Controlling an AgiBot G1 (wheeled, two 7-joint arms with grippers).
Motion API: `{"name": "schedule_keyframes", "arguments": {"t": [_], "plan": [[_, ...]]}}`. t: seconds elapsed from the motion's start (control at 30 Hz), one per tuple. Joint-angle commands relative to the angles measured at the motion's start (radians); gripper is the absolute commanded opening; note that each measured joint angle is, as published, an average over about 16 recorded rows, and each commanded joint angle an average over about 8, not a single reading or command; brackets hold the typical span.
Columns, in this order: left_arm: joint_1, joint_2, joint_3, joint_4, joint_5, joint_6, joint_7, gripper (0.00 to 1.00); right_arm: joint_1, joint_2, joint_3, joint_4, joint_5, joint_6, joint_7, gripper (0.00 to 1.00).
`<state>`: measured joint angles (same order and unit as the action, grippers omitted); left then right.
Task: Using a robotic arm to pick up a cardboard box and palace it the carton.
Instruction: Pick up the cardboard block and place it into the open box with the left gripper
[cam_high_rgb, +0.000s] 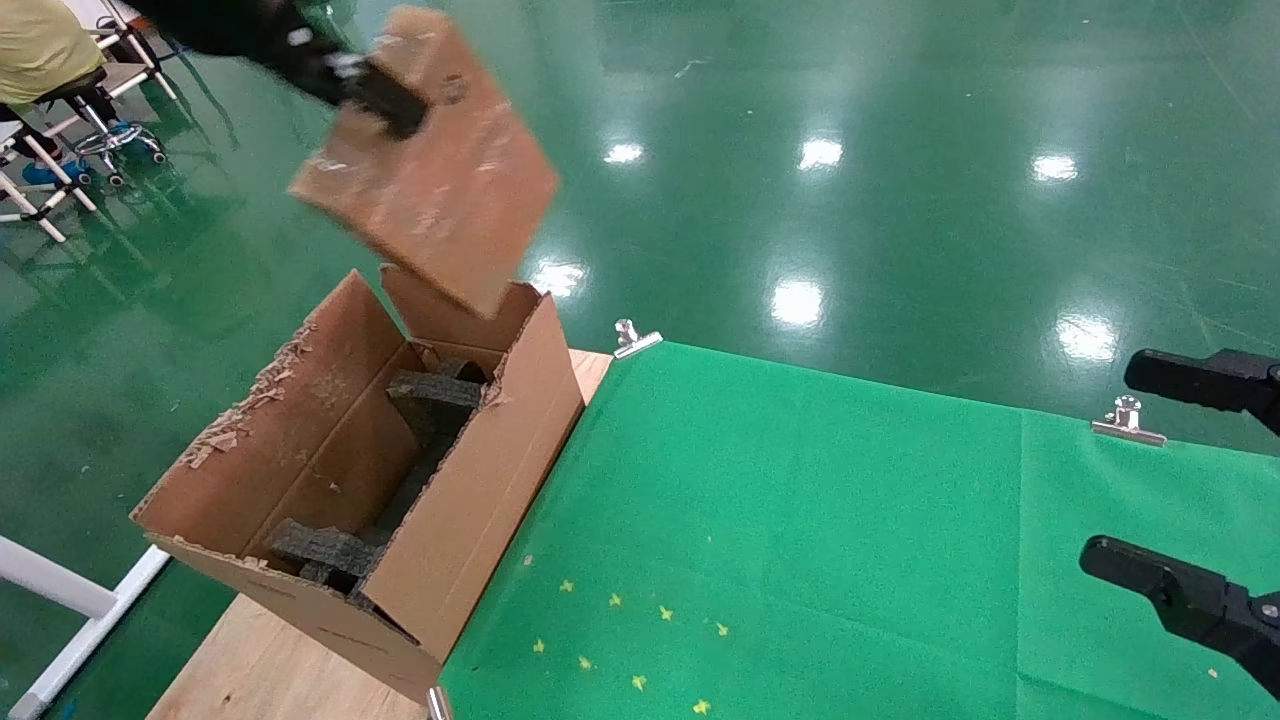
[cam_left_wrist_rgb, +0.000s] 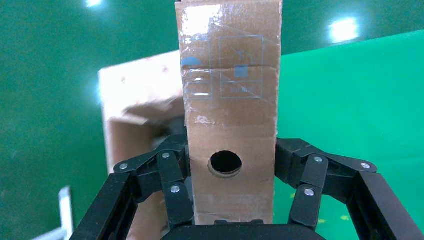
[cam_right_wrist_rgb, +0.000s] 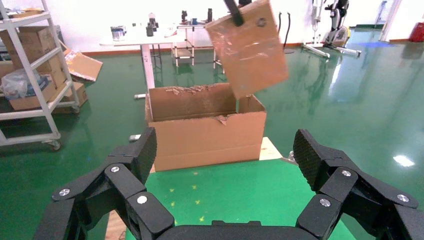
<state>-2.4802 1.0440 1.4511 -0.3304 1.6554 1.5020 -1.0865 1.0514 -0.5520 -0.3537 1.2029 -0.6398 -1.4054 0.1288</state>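
My left gripper (cam_high_rgb: 385, 98) is shut on the slim brown taped cardboard box (cam_high_rgb: 430, 165) and holds it tilted in the air above the far end of the carton (cam_high_rgb: 470, 480). In the left wrist view the box (cam_left_wrist_rgb: 230, 105) stands between the black fingers (cam_left_wrist_rgb: 172, 177), its round hole facing the camera, with the carton (cam_left_wrist_rgb: 132, 135) below. The carton is open, with torn flaps and black foam inserts (cam_high_rgb: 435, 395) inside. My right gripper (cam_high_rgb: 1150, 480) is open and empty over the green mat at the right. The right wrist view shows the box (cam_right_wrist_rgb: 247, 47) above the carton (cam_right_wrist_rgb: 207, 135).
The green mat (cam_high_rgb: 800, 540) covers the wooden table (cam_high_rgb: 270, 660), held by metal clips (cam_high_rgb: 635, 338) at its far edge. The carton sits at the table's left edge. Behind are stools (cam_high_rgb: 90, 110), shelving (cam_right_wrist_rgb: 30, 75) and a white table (cam_right_wrist_rgb: 145, 45) on the green floor.
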Motion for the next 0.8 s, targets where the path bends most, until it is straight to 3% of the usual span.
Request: {"name": "schedule_keyframes", "arguments": {"t": [0.03, 0.33, 0.57, 0.8], "plan": [[-0.012, -0.018, 0.007, 0.056, 0.017, -0.011, 0.048, 0.0, 0.0, 0.0, 0.0, 0.0, 0.0, 0.0, 0.0, 1.0], [0.058, -0.118, 0.02, 0.209, 0.039, -0.133, 0.212, 0.0, 0.0, 0.0, 0.0, 0.0, 0.0, 0.0, 0.0, 1.0], [0.162, -0.165, 0.006, 0.269, 0.02, -0.276, 0.262, 0.0, 0.0, 0.0, 0.0, 0.0, 0.0, 0.0, 0.0, 1.0], [0.213, -0.173, -0.017, 0.291, -0.015, -0.296, 0.288, 0.0, 0.0, 0.0, 0.0, 0.0, 0.0, 0.0, 0.0, 1.0]]}}
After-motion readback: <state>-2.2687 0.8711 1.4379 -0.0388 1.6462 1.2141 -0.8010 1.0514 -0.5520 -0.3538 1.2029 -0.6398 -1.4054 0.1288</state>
